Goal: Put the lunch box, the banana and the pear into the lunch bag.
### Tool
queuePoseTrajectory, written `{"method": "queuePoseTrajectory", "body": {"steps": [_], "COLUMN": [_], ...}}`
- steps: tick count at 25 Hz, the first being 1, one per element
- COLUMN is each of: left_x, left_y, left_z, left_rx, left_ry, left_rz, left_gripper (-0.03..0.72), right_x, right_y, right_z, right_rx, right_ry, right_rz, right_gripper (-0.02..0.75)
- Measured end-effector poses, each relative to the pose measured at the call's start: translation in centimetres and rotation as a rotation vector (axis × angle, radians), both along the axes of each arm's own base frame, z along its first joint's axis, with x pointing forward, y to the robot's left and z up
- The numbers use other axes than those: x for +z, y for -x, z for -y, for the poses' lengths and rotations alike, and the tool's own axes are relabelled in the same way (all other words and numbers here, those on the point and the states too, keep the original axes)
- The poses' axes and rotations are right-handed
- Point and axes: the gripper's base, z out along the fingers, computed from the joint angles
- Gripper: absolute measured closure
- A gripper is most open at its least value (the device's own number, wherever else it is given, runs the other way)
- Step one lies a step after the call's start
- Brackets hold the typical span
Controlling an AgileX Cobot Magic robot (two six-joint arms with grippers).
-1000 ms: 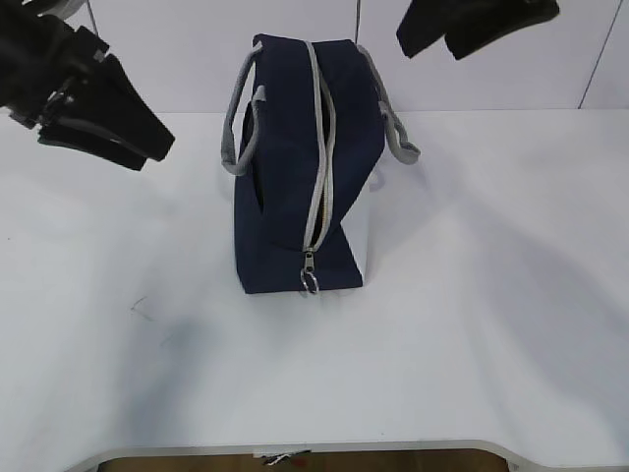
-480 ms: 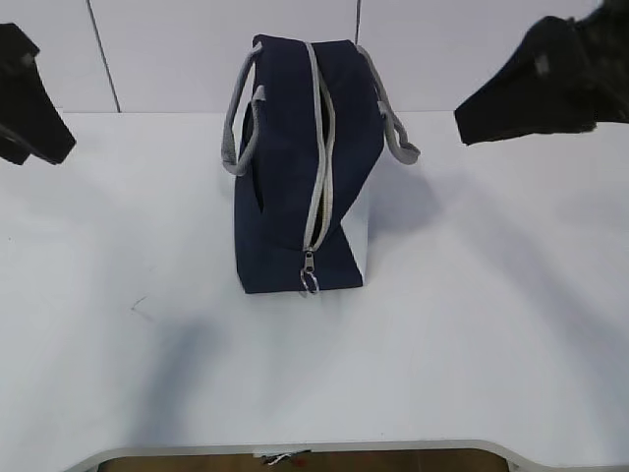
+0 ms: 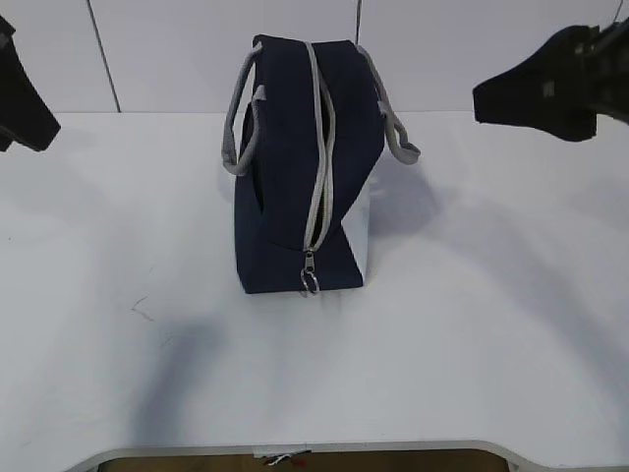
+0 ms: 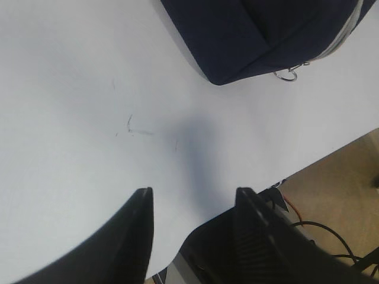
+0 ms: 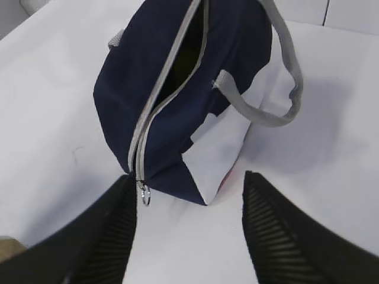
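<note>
Lunch bag found upright mid-desk, zipper partly parted. Lunch box, banana, pear nowhere visible; judged already packed. Left tool at nine o'clock and right tool at three o'clock, both released, empty. Next: closing or finish.

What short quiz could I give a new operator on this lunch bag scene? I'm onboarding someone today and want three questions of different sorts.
1. True or false: the lunch bag stands upright on the white table.
2. Multiple choice: the metal ring pull hangs at A) the near, low end of the grey zipper; B) the top by the handles; C) flat on the table away from the bag.
3. Fill in: the left pincer and right pincer are both ____ and hold nothing.

Key: 1 true; 2 A; 3 open.
</note>
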Motion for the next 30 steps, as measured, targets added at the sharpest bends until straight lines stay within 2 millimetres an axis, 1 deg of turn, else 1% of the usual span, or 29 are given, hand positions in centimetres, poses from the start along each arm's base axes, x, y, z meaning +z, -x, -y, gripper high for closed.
{"method": "queuePoseTrajectory", "body": {"steps": [4, 7, 10, 13, 15, 18, 20, 22, 25, 27, 30], "left_x": [0.0, -0.1, -0.1, -0.1, -0.1, -0.1, -0.1, -0.1, -0.2, -0.2, -0.2], "left_y": [0.0, -0.1, -0.1, -0.1, -0.1, -0.1, -0.1, -0.1, -0.1, -0.1, -0.1], "left_z": [-0.1, -0.3, -0.4, -0.4, -0.4, -0.4, -0.4, -0.4, -0.5, -0.5, -0.5], "left_rx": [0.001, 0.003, 0.003, 0.003, 0.003, 0.003, 0.003, 0.003, 0.004, 0.004, 0.004], "left_ry": [-0.017, -0.037, -0.047, -0.047, -0.048, -0.048, -0.049, -0.055, -0.059, -0.059, -0.061], "left_rz": [0.004, 0.009, 0.011, 0.011, 0.011, 0.011, 0.01, 0.011, 0.012, 0.012, 0.013], "left_gripper": [0.348, 0.348, 0.348, 0.348, 0.348, 0.348, 0.348, 0.348, 0.348, 0.348, 0.348], "right_x": [-0.9, -1.5, -2.7, -4.9, -6.5, -8.9, -9.8, -9.9, -10.3, -11.1, -13.0], "right_y": [-0.3, 0.2, 1.2, 1.9, 1.8, 0.4, -0.6, -1.4, -2.1, -2.2, -1.8], "right_z": [-0.4, -1.5, -4.1, -6.7, -7.7, -7.8, -8.0, -8.5, -9.2, -9.3, -9.3], "right_rx": [0.098, 0.204, 0.364, 0.472, 0.45, 0.24, 0.147, 0.113, 0.101, 0.104, 0.111], "right_ry": [0.097, 0.2, 0.328, 0.426, 0.471, 0.468, 0.453, 0.383, 0.272, 0.216, 0.142], "right_rz": [0.005, 0.022, 0.019, -0.078, -0.164, -0.324, -0.337, -0.271, -0.136, -0.058, 0.035], "right_gripper": [0.281, 0.283, 0.288, 0.291, 0.291, 0.292, 0.292, 0.292, 0.292, 0.292, 0.292]}}
